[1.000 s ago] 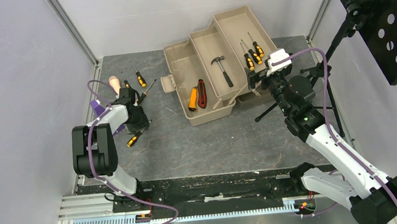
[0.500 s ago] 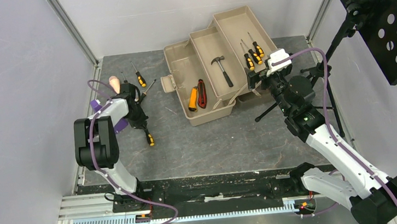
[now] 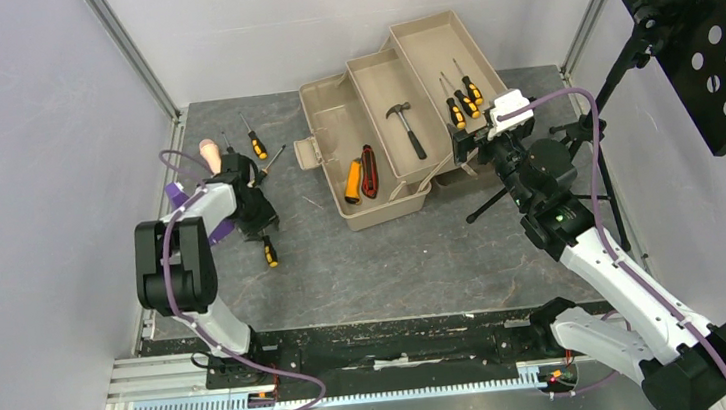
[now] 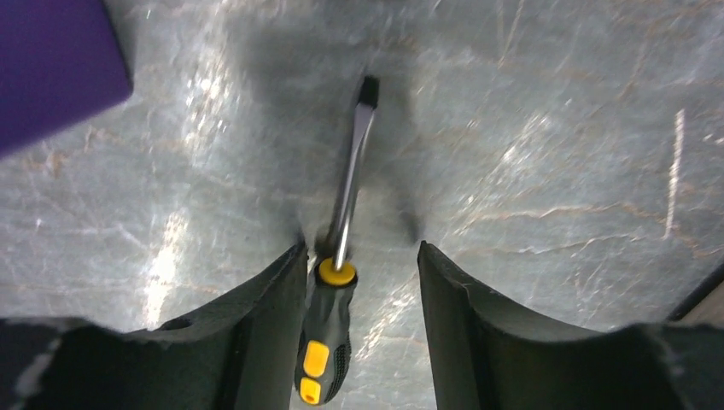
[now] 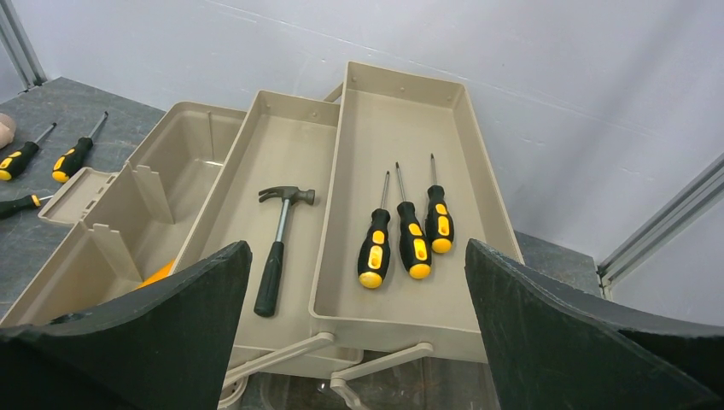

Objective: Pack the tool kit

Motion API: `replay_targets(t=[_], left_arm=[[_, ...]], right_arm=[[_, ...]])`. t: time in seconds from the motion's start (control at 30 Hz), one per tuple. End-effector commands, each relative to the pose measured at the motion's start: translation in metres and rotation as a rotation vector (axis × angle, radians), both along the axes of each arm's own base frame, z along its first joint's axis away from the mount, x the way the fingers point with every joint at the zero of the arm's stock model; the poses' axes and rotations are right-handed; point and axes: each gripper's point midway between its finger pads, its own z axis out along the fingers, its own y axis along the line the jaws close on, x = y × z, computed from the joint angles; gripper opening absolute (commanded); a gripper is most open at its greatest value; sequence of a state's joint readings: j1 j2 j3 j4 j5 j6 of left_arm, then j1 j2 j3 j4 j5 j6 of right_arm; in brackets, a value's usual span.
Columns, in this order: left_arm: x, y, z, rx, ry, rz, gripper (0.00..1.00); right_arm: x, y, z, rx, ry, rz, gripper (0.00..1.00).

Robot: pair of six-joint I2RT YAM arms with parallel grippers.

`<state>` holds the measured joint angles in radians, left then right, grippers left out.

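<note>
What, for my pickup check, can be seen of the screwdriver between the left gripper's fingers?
The screwdriver has a black handle with orange-yellow inlays and collar, a shiny metal shaft and a dark flat tip. It lies on the grey table, tip pointing away from the wrist, handle between the fingers of the open left gripper: hard by one finger, with a clear gap to the other. Nothing clamps it.

Screwdriver [image 4: 329, 316], black-and-orange handle, flat tip: lies on grey marbled table [image 4: 555, 128], shaft pointing far. Handle sits within left gripper [image 4: 360, 256], jaws parted, close against the left jaw, gap to the right. Purple block [image 4: 51, 68]: far left.
</note>
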<state>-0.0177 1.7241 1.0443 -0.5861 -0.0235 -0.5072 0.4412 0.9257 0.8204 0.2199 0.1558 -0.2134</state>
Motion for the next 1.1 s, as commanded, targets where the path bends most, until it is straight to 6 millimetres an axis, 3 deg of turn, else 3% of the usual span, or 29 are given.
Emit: replay_targets(t=[0.0,0.17,0.27,0.5,0.6,0.73,1.07], left_arm=[[-0.035,0.004,-0.001,0.03,0.054,0.022,0.59],[-0.057,0.002,-0.004,0.02,0.075,0.014,0.6],[-0.065,-0.003,-0.008,0.001,0.091,0.005,0.55],[-0.07,-0.022,-0.01,-0.06,0.101,-0.025,0.34],[-0.069,-0.028,-0.001,-0.08,0.066,-0.037,0.2],[-0.06,-0.04,0.025,-0.14,-0.055,-0.075,0.03],[-0.04,-0.104,0.132,-0.419,-0.49,-0.257,0.02]], right_arm=[[-0.003,-0.001,0.012,0.017,-0.039,-0.001,0.98],[-0.003,0.001,0.014,0.024,-0.041,0.01,0.98],[-0.003,0.003,0.014,0.028,-0.039,0.018,0.98],[-0.004,0.007,0.014,0.041,-0.036,0.042,0.98],[-0.006,0.01,0.016,0.054,-0.036,0.058,0.98],[-0.008,0.022,0.017,0.082,-0.027,0.125,0.98],[-0.021,0.081,0.015,0.232,0.066,0.417,0.94]])
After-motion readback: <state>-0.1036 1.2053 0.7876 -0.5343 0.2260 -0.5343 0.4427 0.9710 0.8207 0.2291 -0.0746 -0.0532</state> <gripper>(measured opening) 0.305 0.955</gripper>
